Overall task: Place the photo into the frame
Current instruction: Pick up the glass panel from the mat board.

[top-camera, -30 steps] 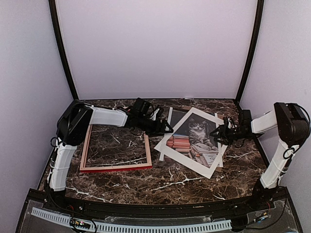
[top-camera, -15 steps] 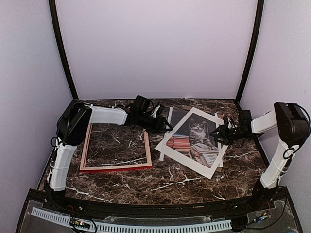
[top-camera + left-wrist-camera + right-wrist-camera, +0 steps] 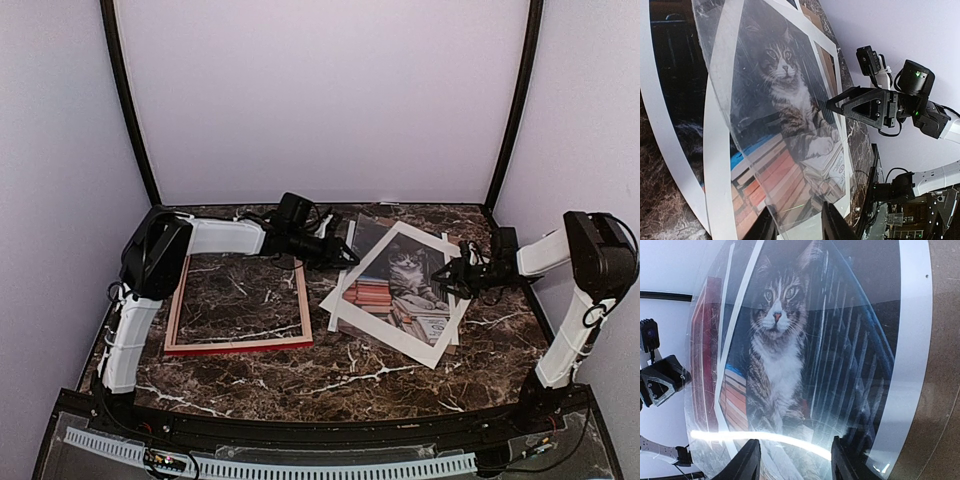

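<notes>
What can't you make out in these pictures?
Right wrist view: glare on the clear plastic sheet washes out the cat photo's lower part.
Top view: both jaws too small and dark to show contact with that sheet.
Right wrist view: white cardboard mat hides most of the brown board.

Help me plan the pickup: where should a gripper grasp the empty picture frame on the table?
Probably pinch the frame across one thin rail, coming from above: it lies flat on the table, and its open middle leaves room for one finger inside, one outside.
</notes>
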Action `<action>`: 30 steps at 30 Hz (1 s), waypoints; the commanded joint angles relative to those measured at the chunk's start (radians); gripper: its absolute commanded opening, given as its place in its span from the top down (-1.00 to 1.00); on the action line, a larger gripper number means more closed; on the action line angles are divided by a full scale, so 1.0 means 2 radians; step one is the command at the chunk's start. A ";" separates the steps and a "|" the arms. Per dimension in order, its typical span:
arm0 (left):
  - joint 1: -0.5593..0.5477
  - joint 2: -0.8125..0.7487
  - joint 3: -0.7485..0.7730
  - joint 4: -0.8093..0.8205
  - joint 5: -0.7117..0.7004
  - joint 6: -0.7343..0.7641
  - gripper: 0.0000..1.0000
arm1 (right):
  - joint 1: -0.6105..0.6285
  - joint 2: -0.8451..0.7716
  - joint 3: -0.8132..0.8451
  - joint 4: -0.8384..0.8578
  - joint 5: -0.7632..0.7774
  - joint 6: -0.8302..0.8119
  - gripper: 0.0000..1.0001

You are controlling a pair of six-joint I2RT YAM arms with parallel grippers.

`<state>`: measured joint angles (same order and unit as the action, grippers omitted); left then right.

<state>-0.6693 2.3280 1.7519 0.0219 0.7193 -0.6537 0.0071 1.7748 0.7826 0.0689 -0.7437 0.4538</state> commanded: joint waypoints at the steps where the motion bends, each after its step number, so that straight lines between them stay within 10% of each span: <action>1: -0.004 0.013 0.025 0.001 0.028 -0.010 0.38 | 0.001 0.017 -0.023 -0.022 0.016 0.002 0.01; 12: -0.004 0.023 0.059 -0.051 0.014 0.014 1.00 | 0.001 -0.006 -0.019 -0.024 0.008 0.002 -0.17; 30: 0.013 -0.157 -0.189 0.212 0.071 -0.030 1.00 | 0.004 -0.127 0.021 -0.101 0.049 -0.042 -0.60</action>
<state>-0.6605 2.1292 1.4681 0.2359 0.7937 -0.6666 0.0078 1.5276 0.8139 -0.1028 -0.6624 0.4160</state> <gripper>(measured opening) 0.028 0.799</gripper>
